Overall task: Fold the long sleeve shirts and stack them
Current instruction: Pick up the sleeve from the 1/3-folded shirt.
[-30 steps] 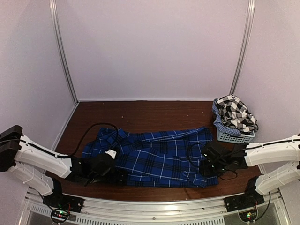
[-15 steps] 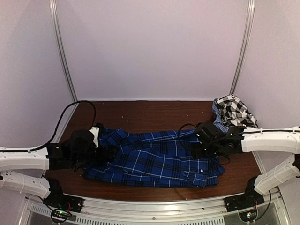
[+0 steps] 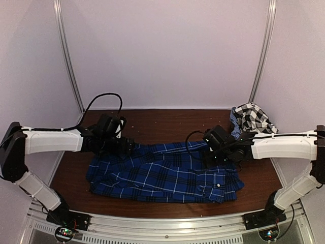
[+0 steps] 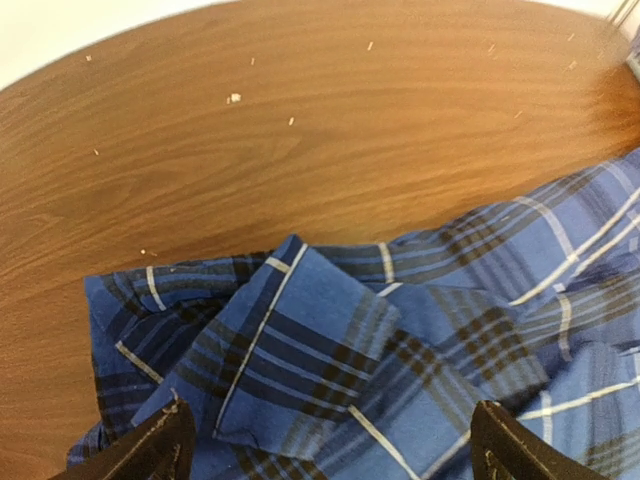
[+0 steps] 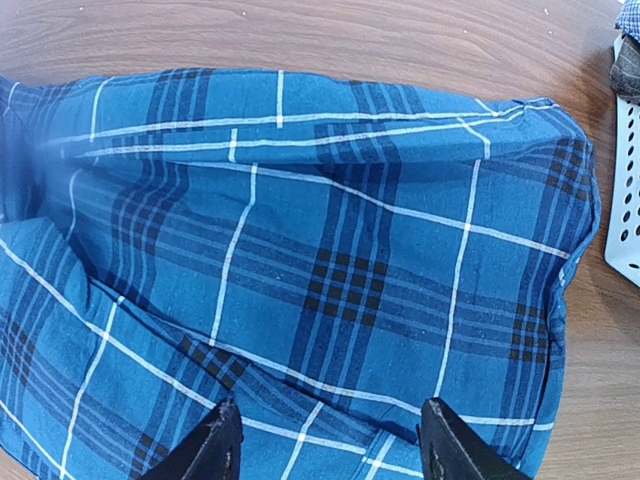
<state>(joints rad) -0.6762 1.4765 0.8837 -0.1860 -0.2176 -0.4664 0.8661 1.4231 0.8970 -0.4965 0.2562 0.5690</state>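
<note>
While the wooden table (image 3: pixel 167 119) carries the royal-blue plaid shirt (image 3: pixel 162 175) as a long doubled band across its middle, both arms reach over the shirt's far edge, apparently to square the fold. The left gripper (image 4: pixel 330 440) hovers, fingers spread and empty, above the shirt's bunched left end; the right gripper (image 5: pixel 328 440), equally spread, is above its smoother right end. Beyond the shirt's right end, the black-and-white checked shirt (image 3: pixel 254 119) sits heaped in a pale mesh basket (image 5: pixel 628 200), crowding the right arm. Crumbs (image 4: pixel 233 97) dot the bare wood beyond the shirt.
</note>
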